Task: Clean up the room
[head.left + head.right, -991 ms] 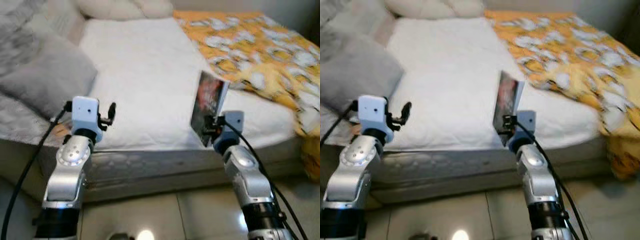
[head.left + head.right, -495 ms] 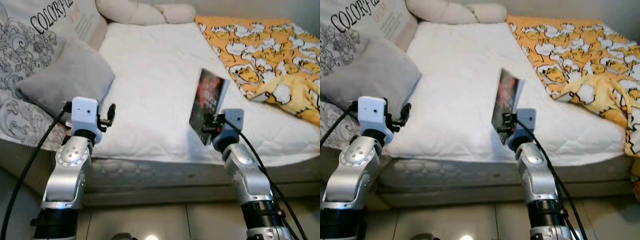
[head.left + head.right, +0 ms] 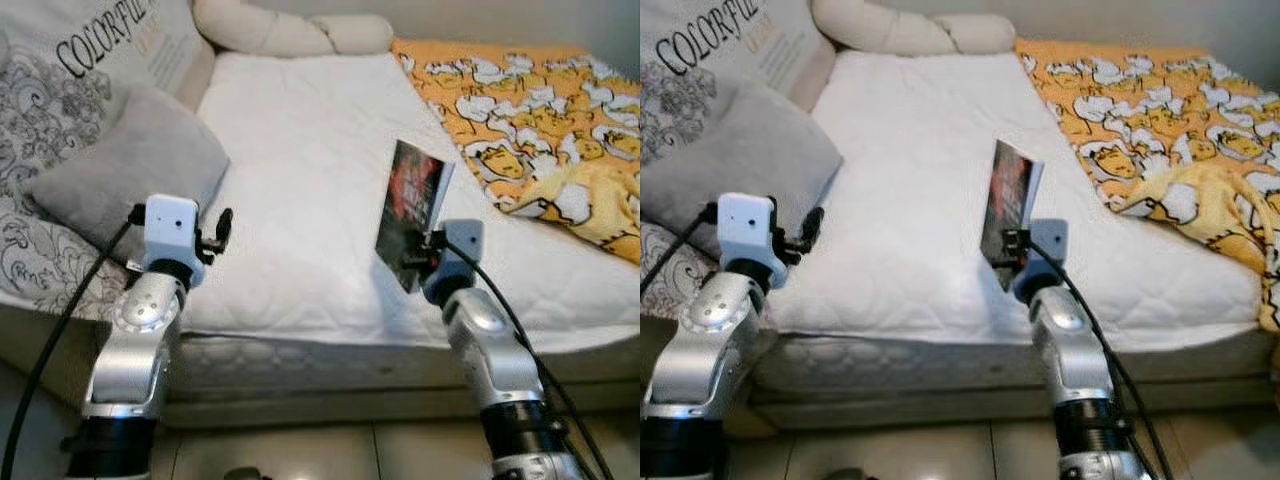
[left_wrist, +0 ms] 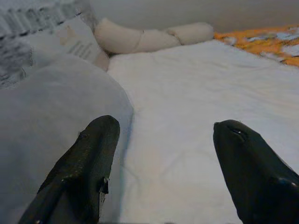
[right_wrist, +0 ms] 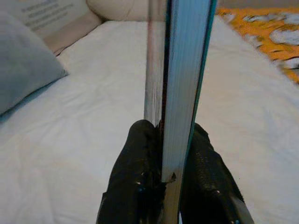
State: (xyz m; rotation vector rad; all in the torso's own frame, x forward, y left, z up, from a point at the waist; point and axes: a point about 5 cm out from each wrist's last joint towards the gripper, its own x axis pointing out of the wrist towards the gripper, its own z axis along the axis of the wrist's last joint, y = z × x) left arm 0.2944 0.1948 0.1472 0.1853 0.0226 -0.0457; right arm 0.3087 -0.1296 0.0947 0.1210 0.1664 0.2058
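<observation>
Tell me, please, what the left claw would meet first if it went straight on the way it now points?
Probably the white quilted mattress: the open left claw points low across it, the grey pillow just beside its line. Farther on lies a long cream bolster, though depth is hard to judge.

**Open mattress ahead, clutter at both sides**

A broad stretch of white bed (image 3: 300, 170) is lying bare in front of both arms, giving open passage down the middle. The grey pillow (image 3: 135, 170) is crowding the left side, just beside the left gripper (image 3: 222, 228). The bunched orange blanket (image 3: 540, 130) is covering the right side. The book (image 3: 410, 212) standing upright in the right gripper (image 3: 415, 262) is blocking that arm's forward path.
</observation>
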